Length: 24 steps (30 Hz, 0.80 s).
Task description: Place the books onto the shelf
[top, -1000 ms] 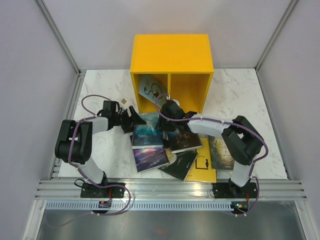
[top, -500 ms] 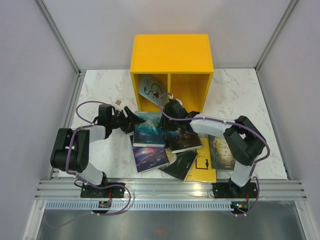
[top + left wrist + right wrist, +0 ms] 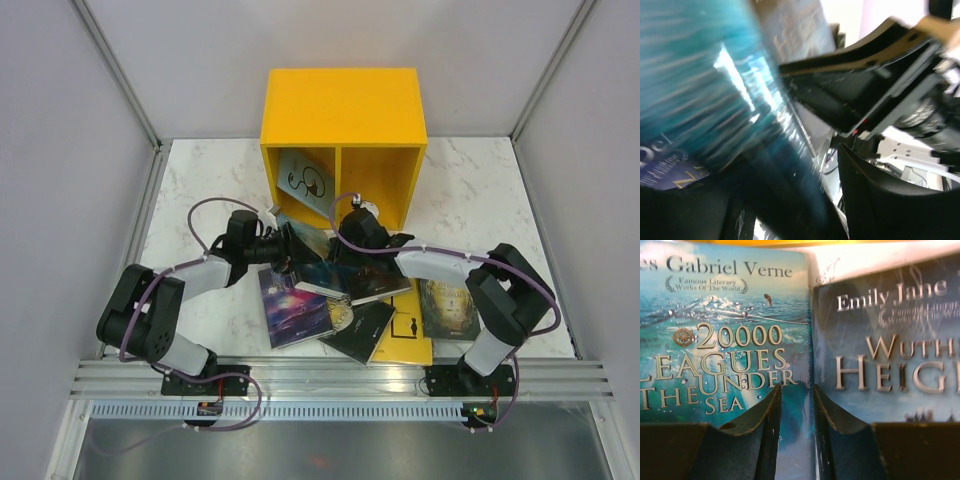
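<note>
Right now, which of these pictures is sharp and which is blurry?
Left wrist: badly smeared, the teal book is mostly streaks. Right wrist: sharp enough to read the titles on it and on the dark book, which has a faint sheen. Top external: crisp, evenly lit, shadows soft.

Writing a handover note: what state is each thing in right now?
shelf: upright at the table's far side.
light blue cat book: leaning inside the left compartment.
teal book: not shelved, between the two claws.
Wuthering Heights book: not shelved, beside the teal one.
purple book: flat on the table.
yellow book: flat, partly under a black book.
left claw: open around the teal book.
right claw: slightly open, over the teal book's edge.
</note>
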Each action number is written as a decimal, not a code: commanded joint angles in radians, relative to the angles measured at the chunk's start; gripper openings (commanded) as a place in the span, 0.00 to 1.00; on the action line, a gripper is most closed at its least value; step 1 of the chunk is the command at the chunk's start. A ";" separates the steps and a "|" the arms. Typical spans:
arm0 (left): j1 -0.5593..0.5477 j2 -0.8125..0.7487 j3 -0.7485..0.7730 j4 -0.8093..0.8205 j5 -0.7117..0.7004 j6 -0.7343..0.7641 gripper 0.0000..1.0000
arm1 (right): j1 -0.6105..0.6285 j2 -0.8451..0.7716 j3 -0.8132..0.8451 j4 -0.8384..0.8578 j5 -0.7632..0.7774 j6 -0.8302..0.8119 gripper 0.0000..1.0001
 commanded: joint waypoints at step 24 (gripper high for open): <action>-0.189 -0.193 0.138 -0.662 -0.360 0.251 0.52 | 0.053 -0.331 -0.216 -0.116 0.004 0.028 0.38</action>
